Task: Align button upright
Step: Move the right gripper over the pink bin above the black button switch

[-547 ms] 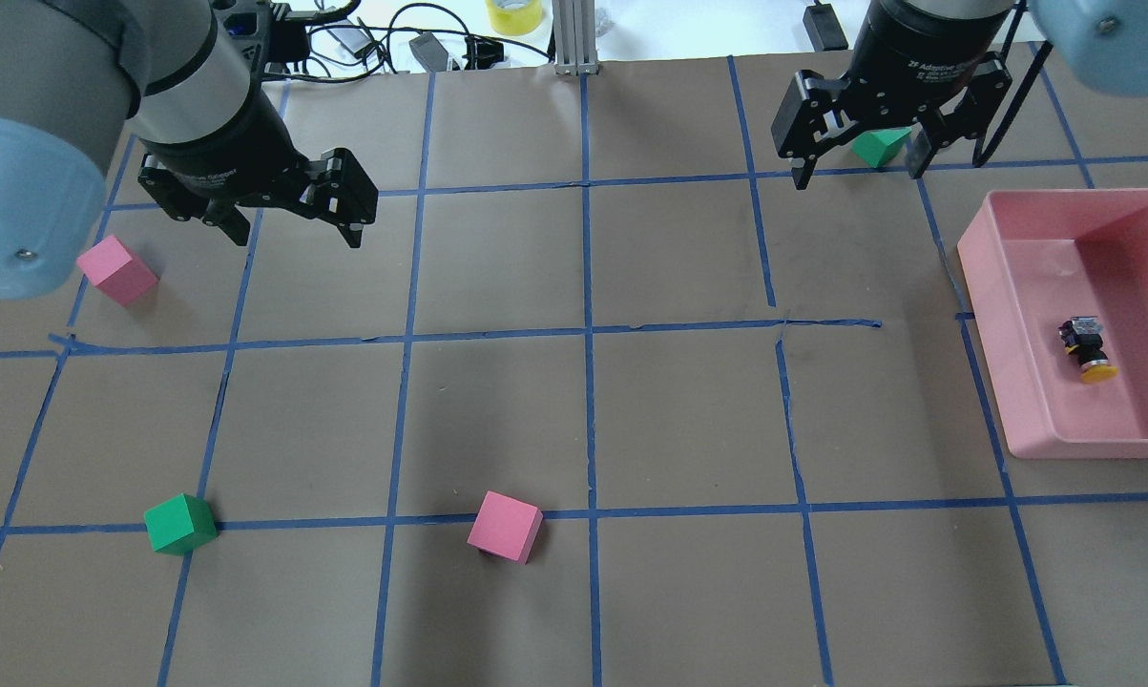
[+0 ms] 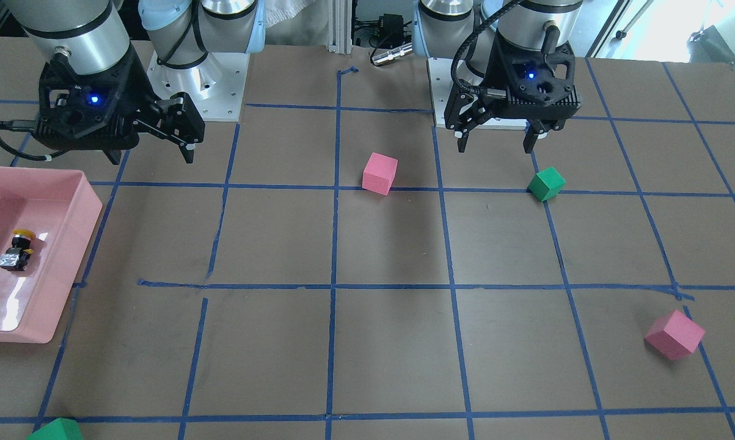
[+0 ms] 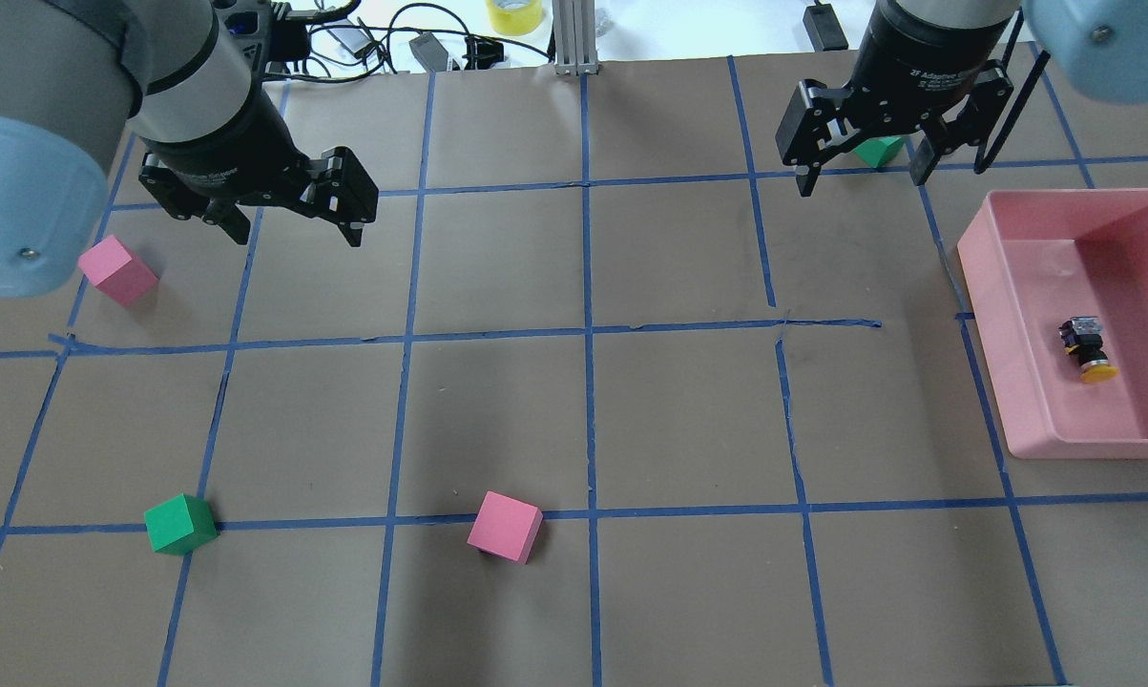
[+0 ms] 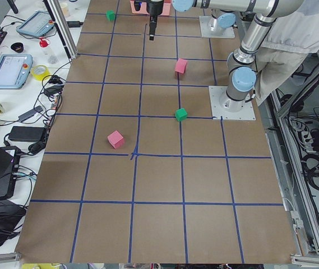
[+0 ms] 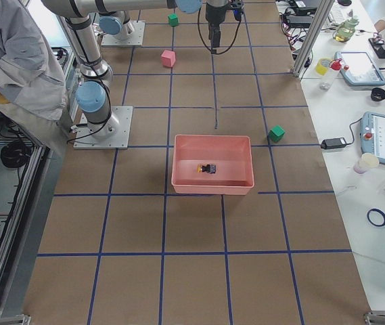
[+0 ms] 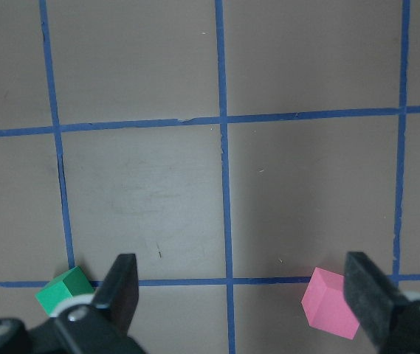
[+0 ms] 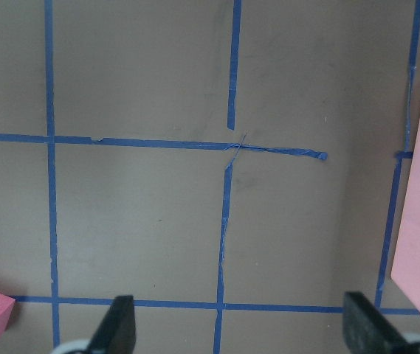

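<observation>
The button (image 3: 1087,349) lies on its side on the floor of the pink tray (image 3: 989,286), at the table's end on the robot's right. As far as we can see, it touches none of the walls. Its long axis runs roughly toward and away from the robot, slightly skewed. The yellow cap points to the robot's side and the silvery base to the far side, so we judge it not yet upright.

The right gripper (image 3: 860,179) is the nearer of the 2 grippers. It is held above the table with its fingers spread wide and nothing between them. Its wrist view catches only the tray's rim at the right edge, not the button, so the button lies out to the robot's right of those fingers. The left gripper (image 3: 297,234) is also spread and empty, well apart across the table.

We expect the right arm to cross the tray wall, descend, and close across the black body, square to the long axis.
</observation>
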Controlling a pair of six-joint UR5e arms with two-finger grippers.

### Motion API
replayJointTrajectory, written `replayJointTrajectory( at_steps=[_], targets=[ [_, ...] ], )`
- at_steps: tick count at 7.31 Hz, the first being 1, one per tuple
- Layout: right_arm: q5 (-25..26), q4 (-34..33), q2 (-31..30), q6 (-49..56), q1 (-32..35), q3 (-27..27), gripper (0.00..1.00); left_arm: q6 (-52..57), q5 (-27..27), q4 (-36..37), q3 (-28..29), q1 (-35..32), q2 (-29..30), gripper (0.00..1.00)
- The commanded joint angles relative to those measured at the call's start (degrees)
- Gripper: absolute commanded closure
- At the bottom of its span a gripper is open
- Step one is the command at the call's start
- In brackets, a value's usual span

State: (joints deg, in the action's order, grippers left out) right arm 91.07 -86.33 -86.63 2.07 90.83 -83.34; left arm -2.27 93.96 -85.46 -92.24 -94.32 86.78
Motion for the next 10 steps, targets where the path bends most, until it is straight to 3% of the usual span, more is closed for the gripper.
replayJointTrajectory(
  at_steps=[1,4,6,8,10],
  targets=[
    [-0.7,-0.6,0.5,0.8,-4.5,0.4,0.00,0.0,0.9,0.0,0.7,0.1,0.1,0.00],
    [-0.5,-4.8,4.3,13.4,-20.7,-1.6,0.00,0.0,1.0,0.0,0.7,0.1,0.1,0.00],
    [0.2,-16.2,7.2,21.2,-28.5,-7.0,0.00,0.0,0.4,0.0,0.4,0.2,0.1,0.00],
    [-0.5,-27.2,8.6,25.3,-32.9,-13.2,0.00,0.0,0.5,0.1,0.3,0.2,0.1,0.00],
    [-0.6,-29.9,9.5,27.3,-35.4,-15.3,0.00,0.0,0.8,0.1,0.0,0.2,0.1,0.00]
  ],
)
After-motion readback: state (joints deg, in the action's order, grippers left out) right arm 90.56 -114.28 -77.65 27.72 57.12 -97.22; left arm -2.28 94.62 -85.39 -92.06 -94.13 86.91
